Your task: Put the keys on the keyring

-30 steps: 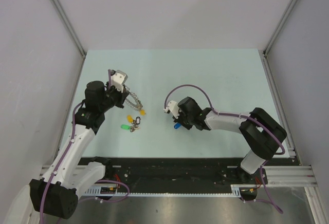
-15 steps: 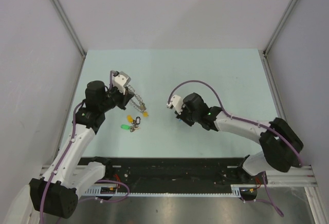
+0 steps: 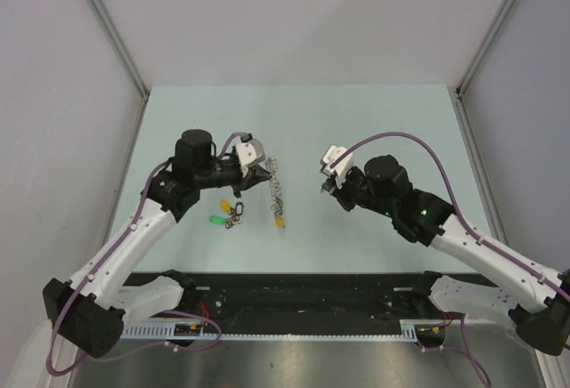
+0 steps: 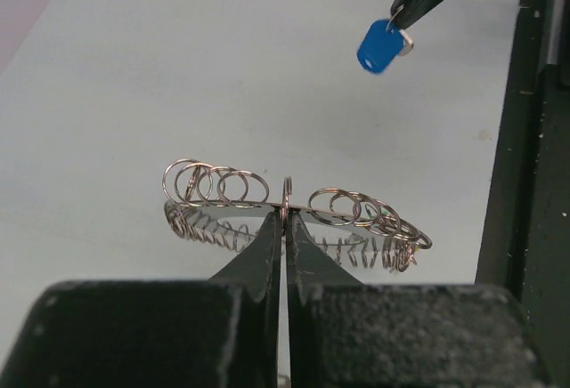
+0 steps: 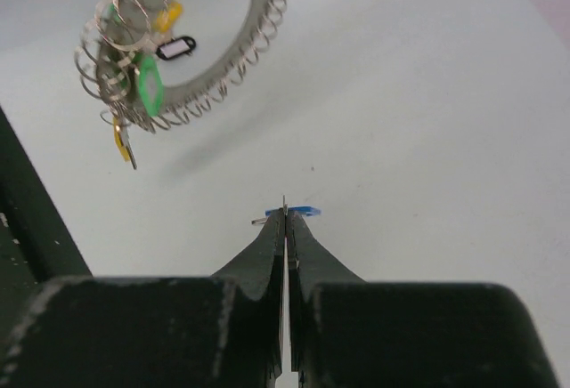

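comparing with one second ago: both loads have moved over the middle of the table (image 3: 374, 121) and now hang in the air facing each other.

left gripper (image 4: 285, 217): jaws fully closed, pinching the rim of the keyring (image 4: 349, 219). the keyring has been carried from the left side to mid-table and hangs clear of the surface.

right gripper (image 5: 285, 214): jaws have just closed fully on the blue key (image 4: 383, 45). the key is now lifted off the table and held near the keyring, not touching it.

judgement: pickup looks complete, and threading this key onto the keyring is the next step.

remaining keys (image 3: 228, 214) lie on the table left of centre, towards the near edge.

no brand, label or legible writing is visible.
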You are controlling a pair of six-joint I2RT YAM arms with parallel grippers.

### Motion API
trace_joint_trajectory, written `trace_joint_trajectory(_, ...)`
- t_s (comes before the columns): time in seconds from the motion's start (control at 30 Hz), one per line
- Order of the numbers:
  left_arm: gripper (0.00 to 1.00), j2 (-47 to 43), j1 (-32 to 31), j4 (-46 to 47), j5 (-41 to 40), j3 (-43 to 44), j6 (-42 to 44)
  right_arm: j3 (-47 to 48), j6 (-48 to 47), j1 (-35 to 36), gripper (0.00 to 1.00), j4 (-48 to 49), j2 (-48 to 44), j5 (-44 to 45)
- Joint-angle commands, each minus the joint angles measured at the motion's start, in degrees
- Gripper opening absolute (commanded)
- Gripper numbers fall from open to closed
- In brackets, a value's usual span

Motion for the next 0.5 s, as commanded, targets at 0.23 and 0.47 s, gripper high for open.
trace_joint_trajectory(0.23,0.0,5.0,-10.3,-2.6,5.9,9.4,8.8,4.5,0.7,2.9,0.0,-1.6,-3.4,-7.1)
trace_joint_trajectory(0.47,0.0,4.2,-13.5,-2.1,5.7,5.9,8.7,4.0,0.7,4.4,0.0,0.4,-2.9,-8.1)
